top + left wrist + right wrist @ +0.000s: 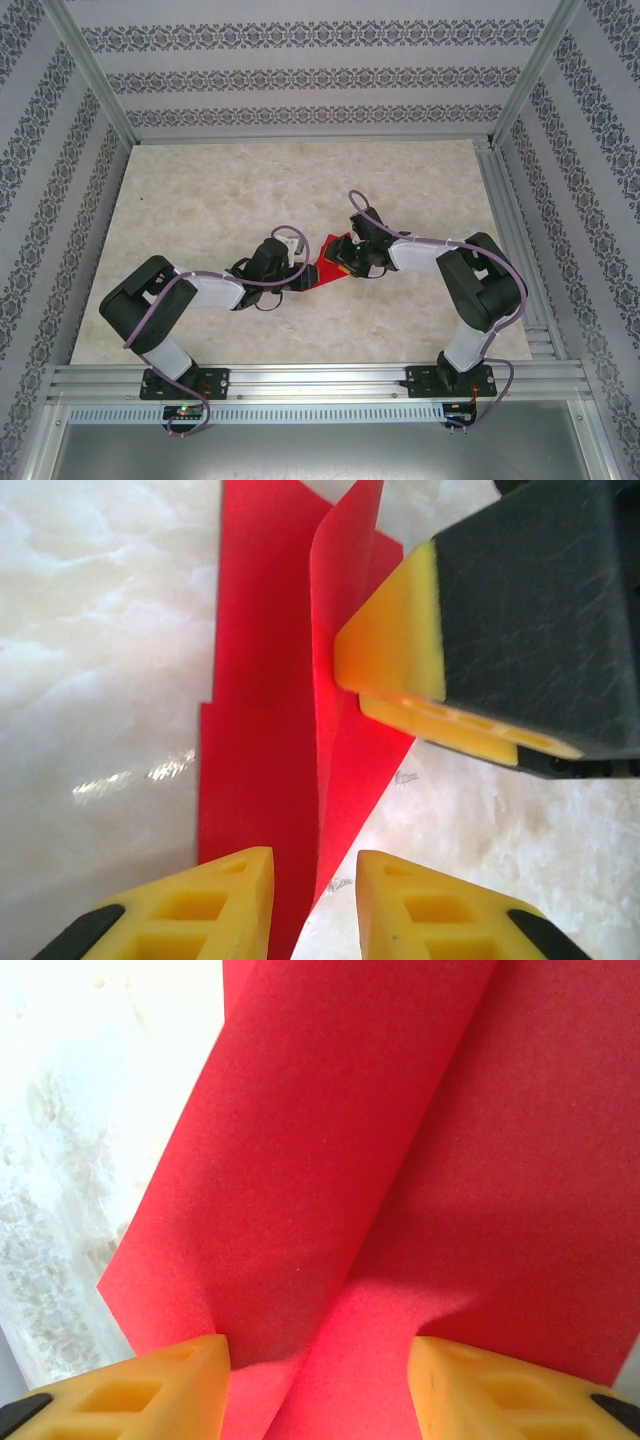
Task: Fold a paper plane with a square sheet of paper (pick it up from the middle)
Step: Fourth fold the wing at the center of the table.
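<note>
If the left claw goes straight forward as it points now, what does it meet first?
Probably the paper plane, whose raised fold lies between its open fingers; the right claw stands beyond it.

A lab test booth: aluminium frame [320, 378], wallpapered panels [300, 70], marble-look tabletop [200, 200].

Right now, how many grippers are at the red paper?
2. The left gripper straddles the narrow end of the bright red creased paper plane, jaws apart. The right gripper hangs open over its wider part. I see no others.
</note>
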You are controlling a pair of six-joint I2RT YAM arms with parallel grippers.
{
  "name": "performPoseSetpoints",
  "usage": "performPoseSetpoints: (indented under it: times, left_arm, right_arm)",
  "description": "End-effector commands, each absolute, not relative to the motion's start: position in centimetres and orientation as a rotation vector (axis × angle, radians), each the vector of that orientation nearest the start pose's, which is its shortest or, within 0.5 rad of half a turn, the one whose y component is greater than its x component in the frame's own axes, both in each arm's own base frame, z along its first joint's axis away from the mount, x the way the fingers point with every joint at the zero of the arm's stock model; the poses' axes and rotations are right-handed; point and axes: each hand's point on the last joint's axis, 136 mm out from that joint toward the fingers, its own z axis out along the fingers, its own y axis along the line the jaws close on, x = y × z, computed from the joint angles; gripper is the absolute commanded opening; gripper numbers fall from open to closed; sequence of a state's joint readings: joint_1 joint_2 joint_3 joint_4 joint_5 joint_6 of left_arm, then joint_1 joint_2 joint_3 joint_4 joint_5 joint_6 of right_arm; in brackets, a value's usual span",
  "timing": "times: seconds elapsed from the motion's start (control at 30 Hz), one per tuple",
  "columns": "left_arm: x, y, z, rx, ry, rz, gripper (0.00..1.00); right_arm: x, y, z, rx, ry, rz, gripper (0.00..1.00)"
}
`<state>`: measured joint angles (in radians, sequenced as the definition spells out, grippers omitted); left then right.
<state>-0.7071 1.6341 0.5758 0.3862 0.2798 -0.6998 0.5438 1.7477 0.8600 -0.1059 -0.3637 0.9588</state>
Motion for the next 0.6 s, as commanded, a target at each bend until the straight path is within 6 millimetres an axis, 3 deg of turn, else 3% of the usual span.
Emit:
performPoseSetpoints:
  times: [0.0, 0.33, 0.57]
  left_arm:
    - [26.6, -28.5, 3.4, 0.209, 2.471, -0.978, 0.29]
    - [26.3, -28.9, 2.4, 0.252, 2.513, -0.973, 0.29]
    - [26.5, -28.3, 1.8, 0.224, 2.537, -0.926, 0.21]
  right_arm:
    - [29.6, 23.8, -0.4, 0.497, 2.864, 0.747, 0.53]
    - [29.3, 23.7, -1.1, 0.513, 2.899, 0.688, 0.54]
    - [29.0, 22.7, -1.8, 0.555, 2.915, 0.602, 0.56]
